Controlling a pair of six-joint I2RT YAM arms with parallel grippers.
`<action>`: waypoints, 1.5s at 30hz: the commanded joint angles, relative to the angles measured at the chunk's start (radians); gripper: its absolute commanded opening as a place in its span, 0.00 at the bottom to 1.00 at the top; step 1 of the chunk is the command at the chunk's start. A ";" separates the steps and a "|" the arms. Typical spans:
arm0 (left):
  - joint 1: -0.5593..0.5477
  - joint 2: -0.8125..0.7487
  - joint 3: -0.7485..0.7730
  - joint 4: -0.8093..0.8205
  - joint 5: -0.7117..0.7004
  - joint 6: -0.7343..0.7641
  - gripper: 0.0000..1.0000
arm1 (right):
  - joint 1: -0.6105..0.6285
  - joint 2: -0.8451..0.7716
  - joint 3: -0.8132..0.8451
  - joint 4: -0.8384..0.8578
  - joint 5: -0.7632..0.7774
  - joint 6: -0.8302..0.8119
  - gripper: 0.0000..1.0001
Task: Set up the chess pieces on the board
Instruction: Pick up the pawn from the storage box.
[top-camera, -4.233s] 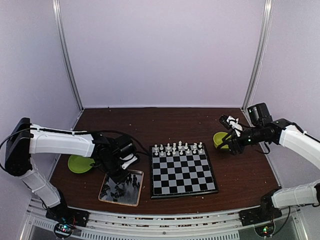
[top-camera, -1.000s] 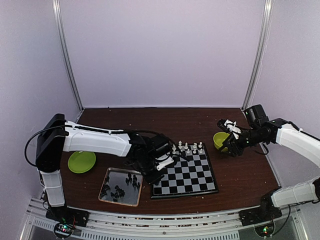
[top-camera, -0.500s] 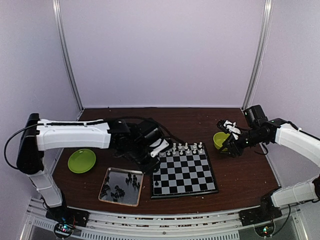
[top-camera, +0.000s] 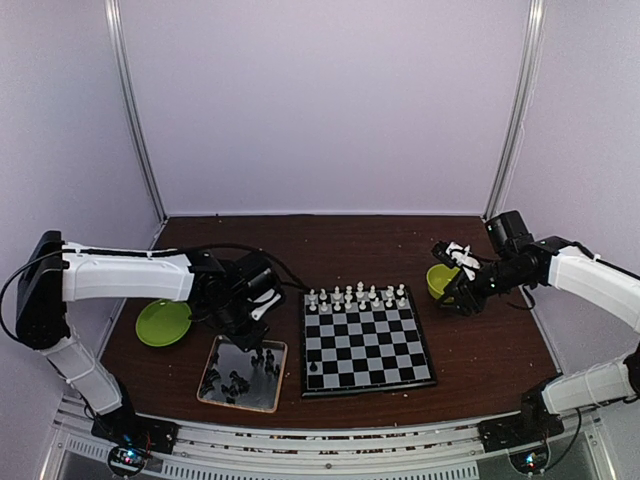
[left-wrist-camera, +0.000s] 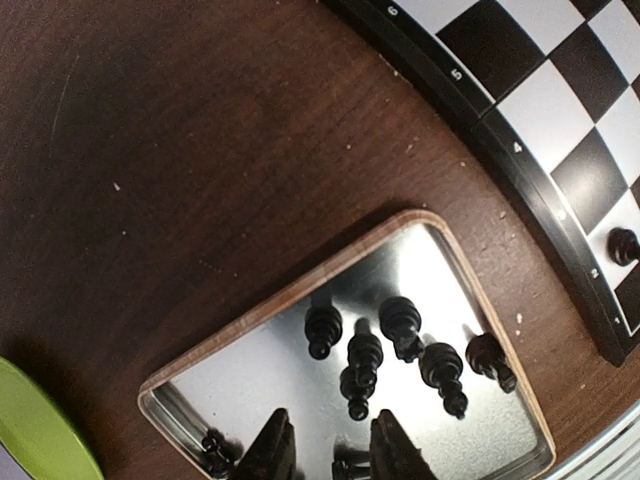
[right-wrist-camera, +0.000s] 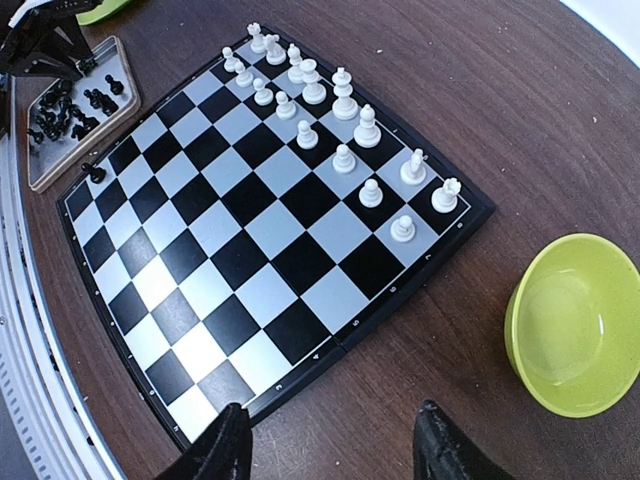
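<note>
Two arms over the bench (top-camera: 300, 245), one at the tray, one by the bowl

The left arm stretched in level from the left, wrist tipped down over the metal tray (left-wrist-camera: 240, 390); the left fingers (left-wrist-camera: 275, 450) hung partly open above the black pieces (left-wrist-camera: 365, 355) lying there, gripping nothing. On the board (top-camera: 365, 342), white pieces (top-camera: 358, 296) stood in two rows along the far edge, and one black piece (top-camera: 313, 367) stood near the near left corner. The right arm reached in from the right, right fingers (right-wrist-camera: 225, 450) half open and empty near the green bowl (right-wrist-camera: 575, 325).
</note>
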 joint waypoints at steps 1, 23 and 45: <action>0.012 0.057 0.030 0.039 0.014 -0.009 0.27 | 0.006 0.005 0.018 -0.008 0.013 -0.012 0.55; 0.037 0.154 0.046 0.099 0.019 0.009 0.11 | 0.008 0.013 0.017 -0.011 0.028 -0.017 0.55; 0.135 -0.060 0.033 0.094 0.175 0.064 0.00 | 0.007 0.019 0.019 -0.014 0.032 -0.019 0.55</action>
